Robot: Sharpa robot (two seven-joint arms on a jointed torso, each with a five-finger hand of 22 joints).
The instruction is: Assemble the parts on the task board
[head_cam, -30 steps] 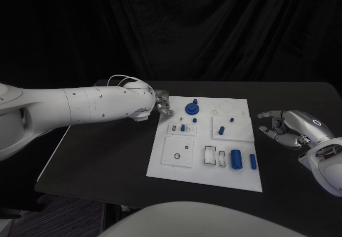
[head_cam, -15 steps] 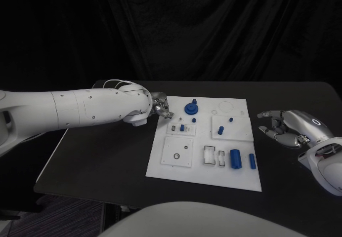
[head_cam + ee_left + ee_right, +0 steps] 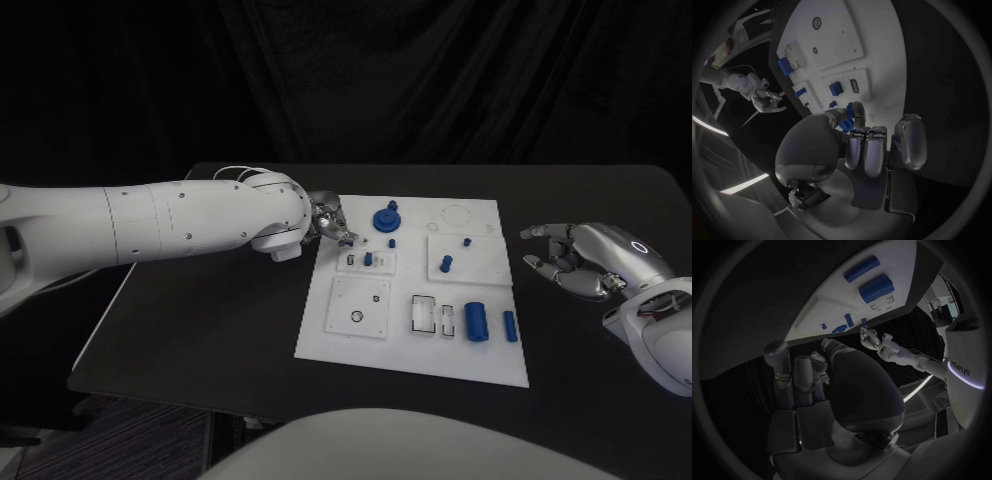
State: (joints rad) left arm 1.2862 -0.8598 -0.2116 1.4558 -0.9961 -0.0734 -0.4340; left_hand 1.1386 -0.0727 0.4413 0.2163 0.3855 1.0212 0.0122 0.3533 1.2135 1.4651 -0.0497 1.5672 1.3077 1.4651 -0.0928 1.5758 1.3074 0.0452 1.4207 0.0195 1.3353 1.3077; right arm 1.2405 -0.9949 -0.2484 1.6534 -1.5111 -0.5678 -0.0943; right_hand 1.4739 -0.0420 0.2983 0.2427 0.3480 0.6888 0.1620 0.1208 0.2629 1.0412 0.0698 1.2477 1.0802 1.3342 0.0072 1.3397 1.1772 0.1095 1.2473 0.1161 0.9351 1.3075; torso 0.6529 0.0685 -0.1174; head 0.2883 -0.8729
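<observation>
- The black table [image 3: 216, 320] carried the white task board [image 3: 411, 345] at its middle, the board's long sides running away from the robot.
- The left arm [image 3: 144, 225] reached in over the table to the board's far left corner.
- The left hand [image 3: 326, 218] hovered at that corner; in the left wrist view [image 3: 873, 145] its fingers lay curled side by side, with a blue part [image 3: 849, 118] at the fingertips, though whether it was pinched could not be told.
- The right hand [image 3: 584, 262] hung over bare table just beside the board's right edge, its fingers curled inward and holding nothing [image 3: 811, 385].
- A round blue knob part [image 3: 388, 217] stood on the board's far half, near the left hand.
- Two blue cylinders [image 3: 477, 322] lay side by side on the board's near right portion, the thicker one on the left.
- A small blue peg [image 3: 447, 264] stood near the board's centre.
</observation>
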